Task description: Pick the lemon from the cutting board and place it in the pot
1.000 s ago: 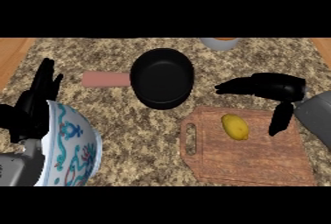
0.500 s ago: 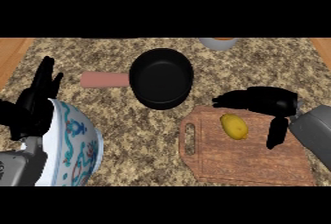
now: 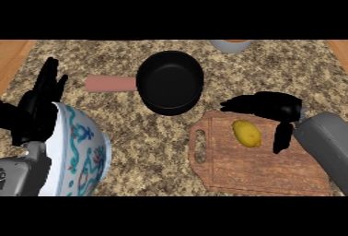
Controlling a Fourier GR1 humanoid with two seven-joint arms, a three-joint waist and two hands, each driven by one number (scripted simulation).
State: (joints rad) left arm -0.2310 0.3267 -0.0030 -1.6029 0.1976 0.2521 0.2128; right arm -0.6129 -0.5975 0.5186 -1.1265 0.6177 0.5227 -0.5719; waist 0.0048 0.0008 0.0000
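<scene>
A small yellow oval lemon (image 3: 246, 133) lies on the brown wooden cutting board with a handle slot (image 3: 255, 170), at the lower right of the frame. The right hand (image 3: 272, 107) hovers over it, fingers spread apart to the left above the fruit and the thumb hanging down at its right side, nothing held yet. The black round pot with a pink handle (image 3: 170, 83) sits at upper centre, just beyond the board's top edge. At the left edge the left hand (image 3: 41, 106) rests, fingers up and relaxed, beside a white bowl with blue and red pattern (image 3: 81, 152).

The risk, as I judge it: the lemon is rounded and may roll away if the fingers close off-centre, or slip out during the carry to the pot.
</scene>
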